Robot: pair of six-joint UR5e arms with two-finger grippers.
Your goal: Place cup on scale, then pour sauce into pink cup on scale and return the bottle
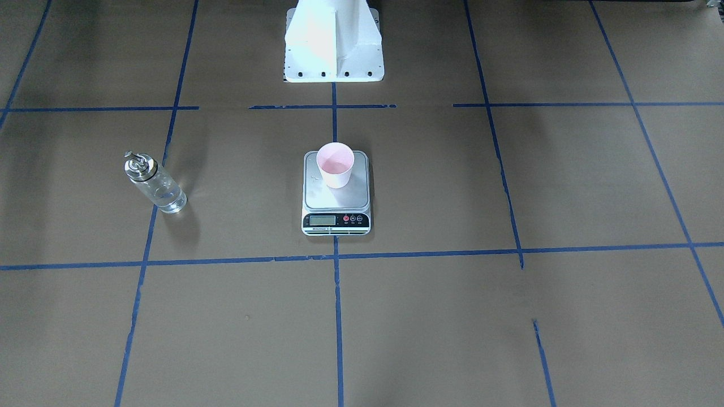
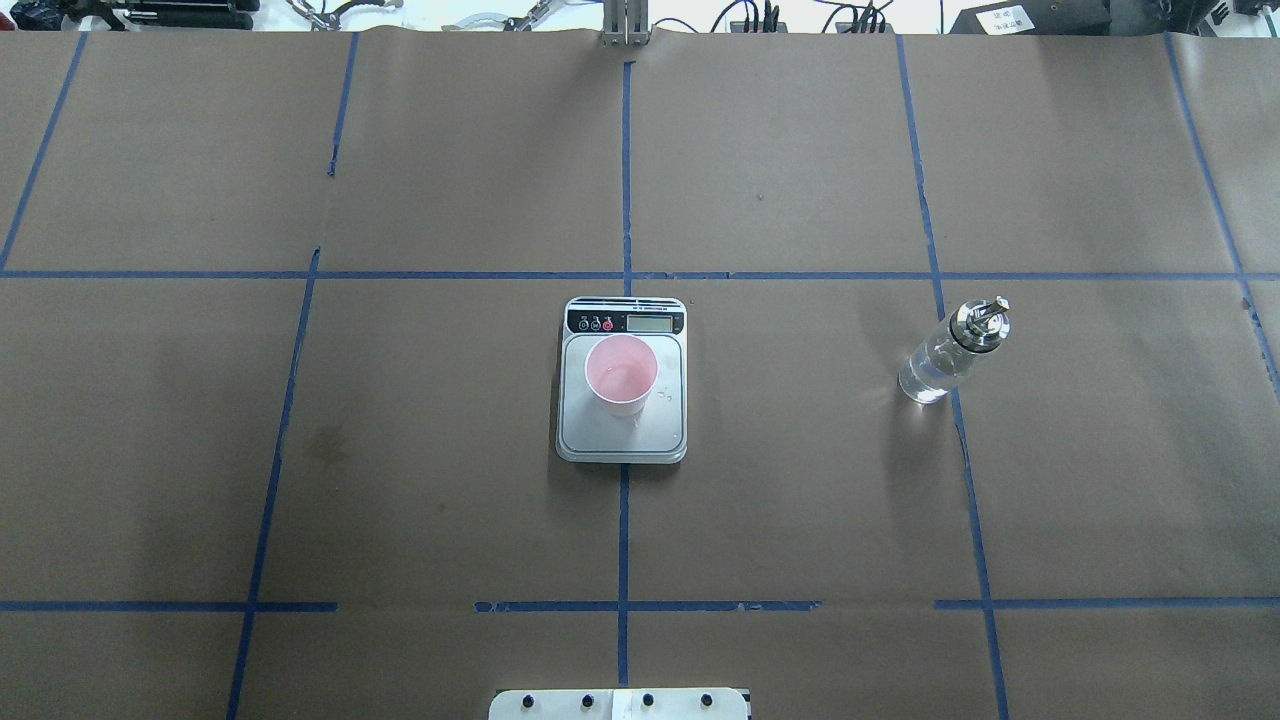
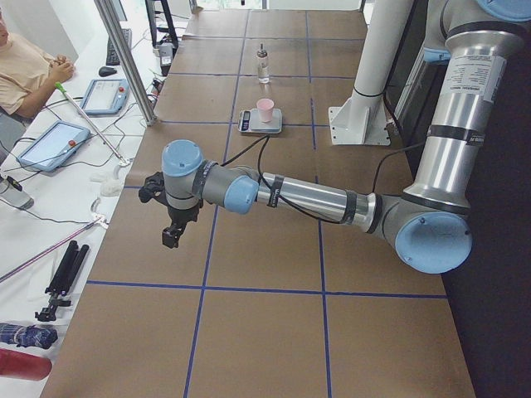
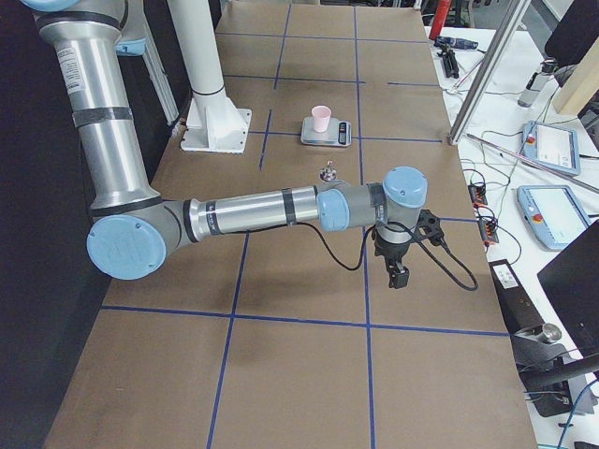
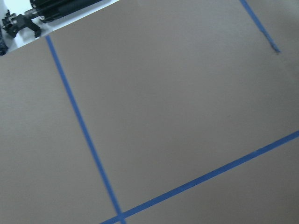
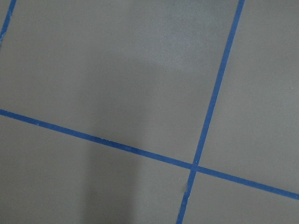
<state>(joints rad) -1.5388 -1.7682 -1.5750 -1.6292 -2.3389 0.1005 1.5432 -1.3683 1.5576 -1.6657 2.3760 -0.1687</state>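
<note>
Grippers are seen only from the table's ends, so it cannot be told whether their jaws are wide or narrow. The left gripper (image 3: 171,237) hangs above bare table well away from the scale (image 2: 620,438) on the robot's left. The right gripper (image 4: 401,276) hangs likewise well away on the robot's right, and nothing is seen held by either. The cup (image 2: 621,375) stands upright on the scale's platform, about the middle. A wet sheen is seen inside it and small drops (image 2: 662,396) lie on the platform just beside it, so the pour is judged done. The bottle (image 2: 945,360) stands upright on the table, well apart from the scale on the right arm's side, with some sauce (image 2: 925,382) in it. The return is thus judged made, and only the retreat is in hand. Both arms are best kept high and well off the scale, so that the cup is not jostled and the reading is not disturbed.
</note>
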